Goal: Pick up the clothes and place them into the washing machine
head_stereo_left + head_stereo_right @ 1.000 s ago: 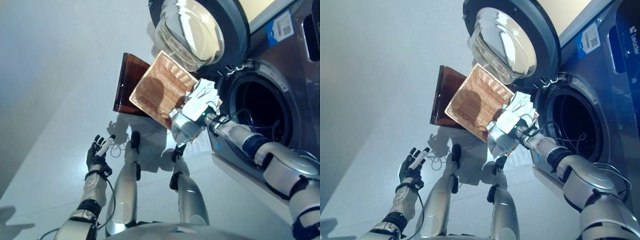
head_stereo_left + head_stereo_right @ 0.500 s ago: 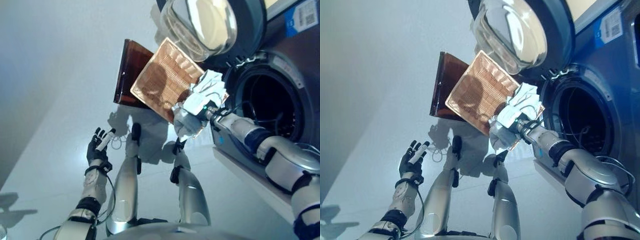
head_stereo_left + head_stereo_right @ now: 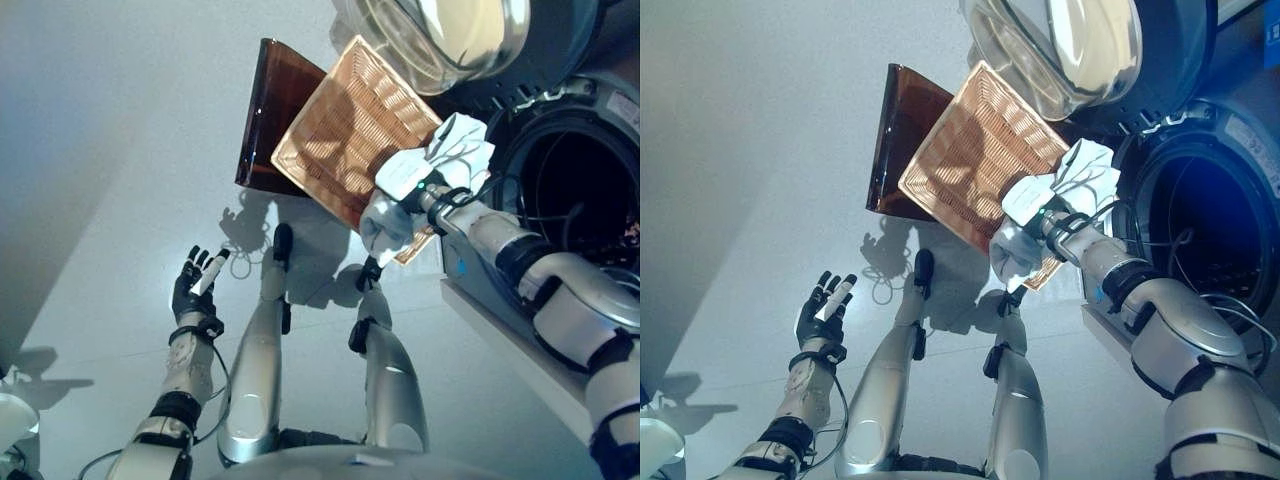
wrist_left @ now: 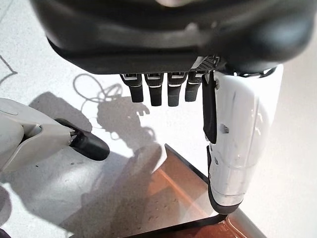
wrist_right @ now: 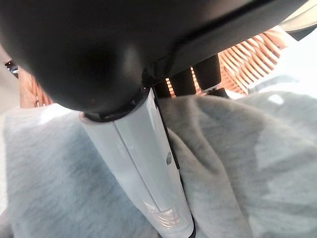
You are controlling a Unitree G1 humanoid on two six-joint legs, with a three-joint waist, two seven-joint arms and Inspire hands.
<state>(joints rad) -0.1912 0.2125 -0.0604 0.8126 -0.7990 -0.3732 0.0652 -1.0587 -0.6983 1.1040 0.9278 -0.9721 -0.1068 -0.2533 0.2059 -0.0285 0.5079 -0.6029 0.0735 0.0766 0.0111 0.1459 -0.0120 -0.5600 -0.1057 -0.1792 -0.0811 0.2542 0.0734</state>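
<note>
A light grey and white garment (image 3: 398, 180) hangs at the near corner of the shallow wicker basket (image 3: 345, 130), beside the washing machine's open drum (image 3: 575, 190). My right hand (image 3: 431, 193) is closing on the garment; in the right wrist view its white-covered thumb (image 5: 143, 163) presses into the grey cloth (image 5: 237, 163) and the fingers curl into it. The basket rests tilted on the dark brown box (image 3: 265, 110). My left hand (image 3: 195, 290) is open and empty, low over the floor, away from the basket.
The machine's round glass door (image 3: 450, 30) stands open above the basket. The machine's front panel (image 3: 500, 330) runs along the right side. The pale floor (image 3: 120, 200) spreads to the left. A corner of the brown box (image 4: 173, 198) shows past my left hand.
The whole picture has shifted, so the camera has moved. My right hand is now closing on the garment at the basket's corner by the drum. My left hand keeps its place.
</note>
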